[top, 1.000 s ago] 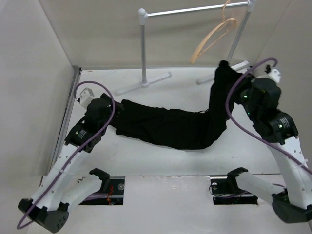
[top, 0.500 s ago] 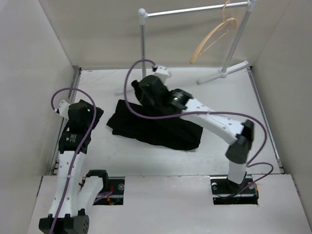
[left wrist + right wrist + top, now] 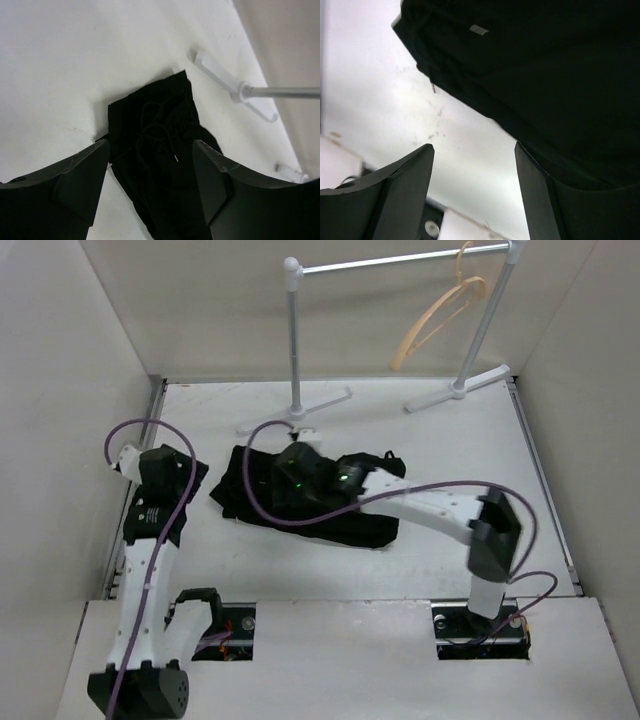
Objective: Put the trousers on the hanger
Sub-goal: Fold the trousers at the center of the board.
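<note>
trousers (image 3: 300,502): were plain black all over, no pattern
drawstring (image 3: 155,134): was black like the cloth, with a pale tip
hanger (image 3: 437,322): was light tan wood
rail stand (image 3: 296,340): had white feet and joints and grey metal bars
table (image 3: 450,455): was white, with a few faint dark scuffs
left arm (image 3: 148,565): had white links and black joints
right arm (image 3: 430,505): looked the same, with small green lights glowing near the wrist
cables (image 3: 128,428): were purple
left gripper (image 3: 150,150): had black fingers
right gripper (image 3: 474,147): had black fingers
walls (image 3: 60,390): were plain off-white
</note>
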Robot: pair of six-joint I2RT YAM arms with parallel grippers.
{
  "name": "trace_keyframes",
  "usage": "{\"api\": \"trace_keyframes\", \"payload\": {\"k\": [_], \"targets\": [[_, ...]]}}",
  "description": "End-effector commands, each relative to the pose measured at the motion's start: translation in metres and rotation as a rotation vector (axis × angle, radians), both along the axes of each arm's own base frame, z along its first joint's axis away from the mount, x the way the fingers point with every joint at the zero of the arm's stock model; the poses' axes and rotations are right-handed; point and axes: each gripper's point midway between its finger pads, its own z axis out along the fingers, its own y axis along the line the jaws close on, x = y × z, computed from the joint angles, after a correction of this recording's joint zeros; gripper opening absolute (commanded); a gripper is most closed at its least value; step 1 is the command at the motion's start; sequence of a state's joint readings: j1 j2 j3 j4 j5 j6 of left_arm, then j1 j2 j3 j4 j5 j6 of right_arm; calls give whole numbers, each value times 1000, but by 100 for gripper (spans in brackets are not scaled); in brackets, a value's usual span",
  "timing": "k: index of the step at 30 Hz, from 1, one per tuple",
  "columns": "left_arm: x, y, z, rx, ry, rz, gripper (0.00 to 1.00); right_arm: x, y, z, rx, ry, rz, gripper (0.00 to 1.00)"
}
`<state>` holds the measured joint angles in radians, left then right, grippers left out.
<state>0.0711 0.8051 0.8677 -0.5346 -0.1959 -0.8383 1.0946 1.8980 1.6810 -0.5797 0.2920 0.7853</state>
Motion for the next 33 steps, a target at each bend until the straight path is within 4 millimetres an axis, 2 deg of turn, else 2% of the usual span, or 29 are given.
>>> {"api": "trace_keyframes", "payload": {"k": [1,2,4,5,7,9,10,13,15,19,22,26,29,31,33], "targets": [[22,-21,-25,10,55,-95,64,22,-54,78,195,-118,-78,65],[27,-31,-33,14,76,-131,62,19,-73,73,195,-111,-93,55],[40,-54,-46,36,108,-219,58,7,-109,52,184,-84,-120,27],[47,-63,-49,56,119,-259,56,0,-125,40,174,-65,-132,21],[59,-83,-54,92,143,-331,49,-13,-151,17,159,-24,-163,17],[68,-99,-54,126,155,-384,44,-27,-177,-6,153,18,-200,22],[73,-108,-54,143,160,-413,42,-33,-188,-15,153,32,-219,27],[87,-131,-59,181,188,-490,38,-42,-218,-33,172,51,-292,54],[94,-137,-73,192,229,-509,38,-42,-235,-44,189,65,-341,63],[107,-131,-108,190,298,-489,37,-33,-257,-64,220,94,-407,66],[110,-115,-132,194,335,-448,36,-22,-266,-75,214,104,-439,60],[100,-74,-166,200,412,-344,32,-19,-258,-91,214,155,-405,47],[80,-52,-170,214,437,-276,29,-21,-258,-101,203,174,-410,25],[64,-39,-164,224,427,-229,29,-24,-261,-103,200,177,-417,18],[53,-33,-153,210,393,-197,30,-27,-265,-101,199,175,-430,17]]}}
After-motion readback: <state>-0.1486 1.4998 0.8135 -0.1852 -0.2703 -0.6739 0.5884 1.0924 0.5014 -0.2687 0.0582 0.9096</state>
